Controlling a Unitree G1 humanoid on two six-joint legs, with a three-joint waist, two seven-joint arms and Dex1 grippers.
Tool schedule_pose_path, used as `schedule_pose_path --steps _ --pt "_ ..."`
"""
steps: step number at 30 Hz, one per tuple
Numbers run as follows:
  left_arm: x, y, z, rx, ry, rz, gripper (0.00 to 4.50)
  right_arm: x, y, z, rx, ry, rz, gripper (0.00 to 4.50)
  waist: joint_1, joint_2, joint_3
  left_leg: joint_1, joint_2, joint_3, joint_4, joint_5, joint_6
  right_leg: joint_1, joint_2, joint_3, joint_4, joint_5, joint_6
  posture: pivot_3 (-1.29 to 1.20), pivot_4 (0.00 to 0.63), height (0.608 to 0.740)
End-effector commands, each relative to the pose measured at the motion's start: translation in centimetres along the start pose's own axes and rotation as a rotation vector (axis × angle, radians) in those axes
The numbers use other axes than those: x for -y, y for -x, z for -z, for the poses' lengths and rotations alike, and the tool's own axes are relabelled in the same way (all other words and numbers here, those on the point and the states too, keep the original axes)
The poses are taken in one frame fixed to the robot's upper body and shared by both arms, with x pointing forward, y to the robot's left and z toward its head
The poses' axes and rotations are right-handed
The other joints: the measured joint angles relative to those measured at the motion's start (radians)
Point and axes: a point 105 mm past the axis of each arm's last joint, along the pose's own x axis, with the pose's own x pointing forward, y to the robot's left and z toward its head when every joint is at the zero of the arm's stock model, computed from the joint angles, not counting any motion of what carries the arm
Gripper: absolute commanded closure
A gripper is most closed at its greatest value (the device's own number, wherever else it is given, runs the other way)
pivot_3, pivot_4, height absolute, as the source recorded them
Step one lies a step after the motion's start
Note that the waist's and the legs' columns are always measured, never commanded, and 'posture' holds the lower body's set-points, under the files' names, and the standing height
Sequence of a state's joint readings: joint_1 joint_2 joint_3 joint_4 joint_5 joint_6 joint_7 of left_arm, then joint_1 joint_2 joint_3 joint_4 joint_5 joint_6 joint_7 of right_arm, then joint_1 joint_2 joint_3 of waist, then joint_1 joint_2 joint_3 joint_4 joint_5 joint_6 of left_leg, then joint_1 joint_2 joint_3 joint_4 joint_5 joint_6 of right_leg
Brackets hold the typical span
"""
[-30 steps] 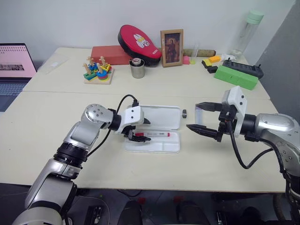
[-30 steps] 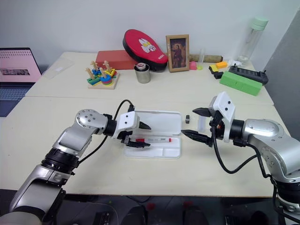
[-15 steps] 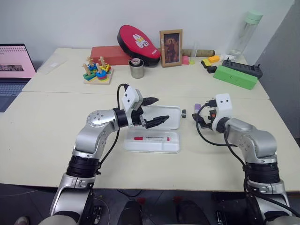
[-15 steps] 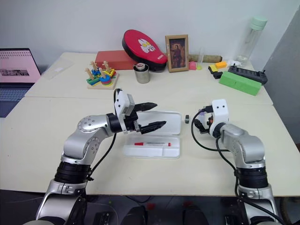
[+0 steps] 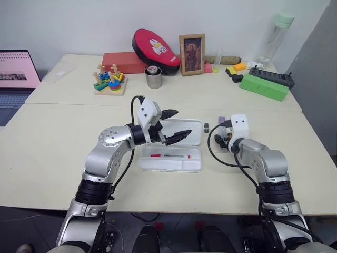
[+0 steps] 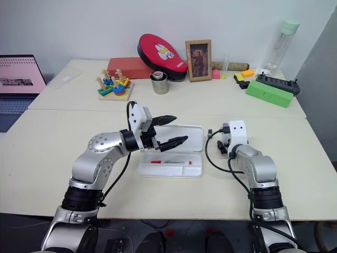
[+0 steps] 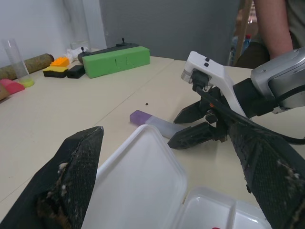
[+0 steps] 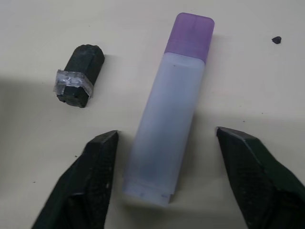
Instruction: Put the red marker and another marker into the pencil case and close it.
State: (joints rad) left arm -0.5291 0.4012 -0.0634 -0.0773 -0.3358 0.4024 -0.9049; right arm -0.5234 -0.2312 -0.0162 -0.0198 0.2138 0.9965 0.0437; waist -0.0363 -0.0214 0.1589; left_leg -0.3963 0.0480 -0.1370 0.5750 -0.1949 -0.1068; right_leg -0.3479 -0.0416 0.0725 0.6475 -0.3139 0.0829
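Note:
The white pencil case (image 5: 174,166) lies open at the table's middle, lid (image 5: 194,128) flat behind it. The red marker (image 5: 169,156) rests in its near half. My left gripper (image 5: 182,122) hovers open above the lid, holding nothing. Right of the case lies the other marker (image 8: 167,119), lavender with a purple cap (image 5: 222,120), flat on the table. My right gripper (image 8: 167,133) is down over it, open, one finger on each side of the barrel with a small gap. The left wrist view shows the right gripper (image 7: 183,126) straddling that marker (image 7: 157,125).
A tiny black piece (image 5: 207,127) lies between case and lavender marker. Along the back stand a red oval case (image 5: 155,47), picture frame (image 5: 192,54), metal cup (image 5: 154,78), stacking toy (image 5: 110,79), green box (image 5: 265,86) and bottle (image 5: 276,37). A laptop (image 5: 16,74) sits far left.
My left gripper left the red marker in the case, rose and opened wider. My right gripper came down from mid-air onto the lavender marker, and its fingers narrowed around it.

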Motion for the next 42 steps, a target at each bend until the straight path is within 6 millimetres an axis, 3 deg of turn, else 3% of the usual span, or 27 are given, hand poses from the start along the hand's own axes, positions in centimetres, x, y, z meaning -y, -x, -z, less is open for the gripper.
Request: schedule_pose_path --steps 1,6,7,12,16,21,24,27,30,35,42 --pt "0.5 0.0 -1.5 0.046 -0.043 0.015 0.00 0.3 0.0 -0.4 0.015 0.014 0.015 1.93 0.000 0.000 0.000 0.000 0.000 0.000 0.000 0.000 0.000 0.000 0.000 0.000 0.000 0.000 0.000 0.00 0.150 0.740" --pt "0.4 0.1 -1.6 0.051 -0.043 0.013 0.00 0.4 0.0 -0.5 0.021 0.012 0.021 3.34 0.002 0.000 0.000 0.000 0.000 0.000 0.000 0.000 0.000 0.000 0.000 0.000 0.000 0.000 0.000 0.00 0.150 0.740" --pt "0.4 0.1 -1.6 0.051 -0.044 0.012 0.00 0.5 0.0 -0.6 0.023 0.010 0.024 3.41 0.002 0.000 0.000 0.000 0.000 0.000 0.000 0.000 0.000 0.000 0.000 0.000 0.000 0.000 0.000 0.00 0.150 0.740" --pt "0.2 0.2 -1.7 0.047 -0.046 0.005 0.00 1.0 0.2 -1.7 0.076 -0.015 0.037 3.42 0.002 0.000 0.000 0.000 0.000 0.000 0.000 0.000 0.000 0.000 0.000 0.000 0.000 0.000 0.000 0.00 0.150 0.740" --pt "-0.4 1.8 -1.7 0.013 -0.045 -0.010 0.00 1.0 1.3 -5.6 0.266 0.001 -0.023 3.42 -0.001 0.001 0.000 -0.001 0.000 0.000 0.000 0.000 0.000 0.000 0.000 0.000 0.000 0.000 0.000 0.00 0.150 0.740" --pt "0.2 6.1 -1.8 -0.022 -0.014 -0.004 0.00 -1.2 4.5 -9.9 0.452 0.201 -0.335 3.42 -0.019 0.002 0.001 -0.001 0.000 0.001 -0.002 0.000 0.000 -0.001 0.000 0.000 -0.002 0.000 0.000 0.00 0.150 0.740" --pt "0.6 10.0 -1.5 -0.082 0.013 -0.017 0.00 -4.1 7.6 -11.3 0.498 0.317 -0.624 3.42 -0.030 0.002 0.002 -0.001 0.000 0.001 -0.003 0.000 0.000 -0.002 0.000 0.000 -0.002 0.000 -0.001 0.00 0.150 0.740" --pt "1.1 12.8 -0.5 -0.175 0.021 -0.028 0.00 -6.9 9.6 -10.9 0.477 0.423 -0.831 3.42 -0.033 0.002 0.002 0.000 0.001 0.001 -0.004 0.000 0.001 -0.001 0.000 -0.001 -0.002 -0.001 -0.002 0.00 0.150 0.740" --pt "1.8 14.9 -0.5 -0.213 0.030 -0.030 0.00 -9.6 10.5 -8.2 0.332 0.589 -1.012 3.42 -0.029 0.003 0.002 0.000 0.001 0.001 -0.003 0.000 0.001 0.000 0.000 0.000 -0.002 -0.001 -0.002 0.00 0.150 0.740" --pt "3.0 17.4 0.2 -0.293 0.054 -0.039 0.00 -12.2 9.1 -5.9 0.153 0.756 -1.063 3.42 -0.015 0.004 0.003 0.000 0.001 0.001 -0.002 0.000 0.000 -0.004 0.000 0.000 -0.002 -0.002 -0.002 0.00 0.150 0.740" --pt "3.6 17.5 0.4 -0.273 0.058 -0.082 0.00 -14.9 7.0 -4.9 0.080 0.858 -1.043 3.42 -0.011 0.003 0.003 0.000 0.001 0.001 -0.002 0.000 0.000 -0.006 0.000 0.000 -0.002 -0.002 -0.002 0.00 0.150 0.740"
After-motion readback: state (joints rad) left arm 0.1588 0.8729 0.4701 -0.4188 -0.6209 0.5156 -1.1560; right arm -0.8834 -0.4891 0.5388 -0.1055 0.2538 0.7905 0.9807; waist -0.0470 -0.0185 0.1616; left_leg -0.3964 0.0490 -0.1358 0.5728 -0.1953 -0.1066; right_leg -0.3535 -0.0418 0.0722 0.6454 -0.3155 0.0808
